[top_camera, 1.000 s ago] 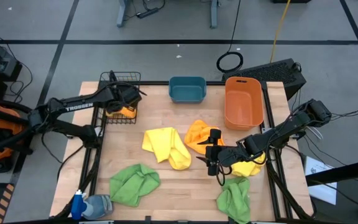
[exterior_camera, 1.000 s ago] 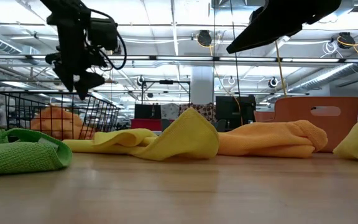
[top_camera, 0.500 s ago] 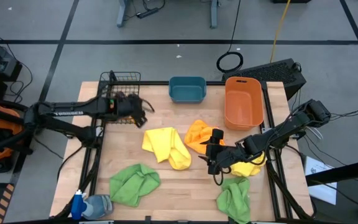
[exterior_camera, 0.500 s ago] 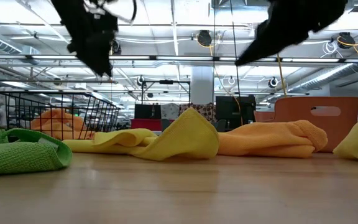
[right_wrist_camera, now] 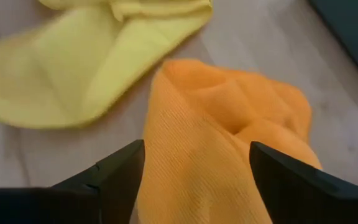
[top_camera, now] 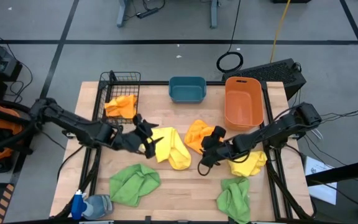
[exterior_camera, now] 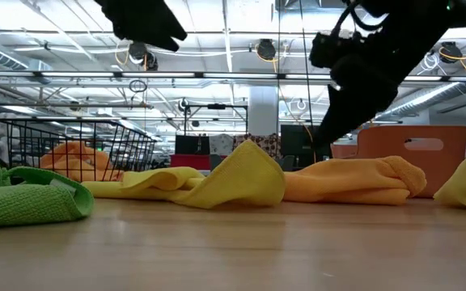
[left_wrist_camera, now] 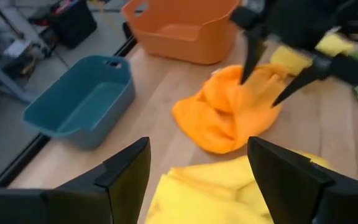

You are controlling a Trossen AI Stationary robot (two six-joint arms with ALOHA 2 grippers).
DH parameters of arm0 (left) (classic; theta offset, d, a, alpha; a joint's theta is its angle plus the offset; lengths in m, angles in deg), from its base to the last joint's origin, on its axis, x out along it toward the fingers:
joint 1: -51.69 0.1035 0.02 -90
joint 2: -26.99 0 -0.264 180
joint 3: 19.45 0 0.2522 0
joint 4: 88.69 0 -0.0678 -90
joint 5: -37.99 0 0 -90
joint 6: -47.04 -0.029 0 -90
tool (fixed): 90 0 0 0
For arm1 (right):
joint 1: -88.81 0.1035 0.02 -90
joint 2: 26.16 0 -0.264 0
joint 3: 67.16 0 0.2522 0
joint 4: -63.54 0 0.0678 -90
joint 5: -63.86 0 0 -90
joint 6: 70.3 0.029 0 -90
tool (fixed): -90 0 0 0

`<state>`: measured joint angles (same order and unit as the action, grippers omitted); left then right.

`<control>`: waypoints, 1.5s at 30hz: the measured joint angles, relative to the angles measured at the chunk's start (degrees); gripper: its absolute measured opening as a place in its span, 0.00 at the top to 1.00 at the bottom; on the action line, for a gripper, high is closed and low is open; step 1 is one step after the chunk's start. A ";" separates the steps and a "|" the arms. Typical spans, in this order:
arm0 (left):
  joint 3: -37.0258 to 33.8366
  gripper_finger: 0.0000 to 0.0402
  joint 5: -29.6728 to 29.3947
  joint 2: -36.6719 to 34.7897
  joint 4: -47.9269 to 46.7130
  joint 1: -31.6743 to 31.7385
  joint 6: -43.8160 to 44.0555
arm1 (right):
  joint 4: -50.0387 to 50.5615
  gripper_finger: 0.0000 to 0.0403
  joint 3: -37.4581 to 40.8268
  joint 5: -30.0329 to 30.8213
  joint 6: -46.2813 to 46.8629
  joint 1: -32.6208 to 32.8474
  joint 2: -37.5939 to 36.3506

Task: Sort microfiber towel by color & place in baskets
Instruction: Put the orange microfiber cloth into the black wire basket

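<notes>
My left gripper [top_camera: 146, 135] hangs open above the left edge of a yellow towel [top_camera: 166, 147] lying mid-table; this towel also shows in the left wrist view [left_wrist_camera: 229, 190]. My right gripper [top_camera: 207, 151] is open, its fingers above an orange towel [right_wrist_camera: 222, 143] that lies crumpled on the table [top_camera: 197, 133]. The black wire basket [top_camera: 122, 81] holds another orange towel [top_camera: 120, 104]. The teal tub [top_camera: 187, 89] and the orange bin [top_camera: 243, 102] stand at the far edge. My right gripper slants down from the table's right, its open fingers above the orange towel's raised fold [right_wrist_camera: 185, 124]. Its fingertips [left_wrist_camera: 246, 73] do not touch the cloth. My left gripper touches nothing.
Two green towels lie near the front edge, at the left [top_camera: 134, 183] and the right [top_camera: 234, 198]. A second yellow towel [top_camera: 248, 165] lies under the right arm. A blue and grey object [top_camera: 87, 205] sits at the front left corner.
My left gripper has left the black wire basket and swung toward the table's near right, to the yellow towel in the middle; the orange towel stays in the basket. My right gripper has come down and a little leftward to above the orange towel.
</notes>
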<state>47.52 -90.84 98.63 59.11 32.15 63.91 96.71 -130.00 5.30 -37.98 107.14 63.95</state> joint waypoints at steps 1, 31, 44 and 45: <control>0.00 0.32 -0.49 0.83 1.17 -0.68 -0.45 | 0.31 0.28 0.00 0.22 0.04 0.02 0.71; -0.02 0.32 -0.43 13.38 19.68 -7.07 -8.61 | -4.65 0.94 0.02 -6.91 -1.59 -7.59 11.63; -0.02 0.32 -0.39 13.38 19.93 -7.07 -8.44 | -9.58 0.98 0.15 -2.40 -11.67 1.97 -7.94; -0.02 0.32 -0.39 13.38 20.41 -7.07 -8.64 | -10.71 0.98 0.15 -1.41 -12.89 3.22 -9.35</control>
<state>47.50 -91.23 112.01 79.52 25.07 55.27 86.00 -129.84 3.90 -50.87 110.36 54.60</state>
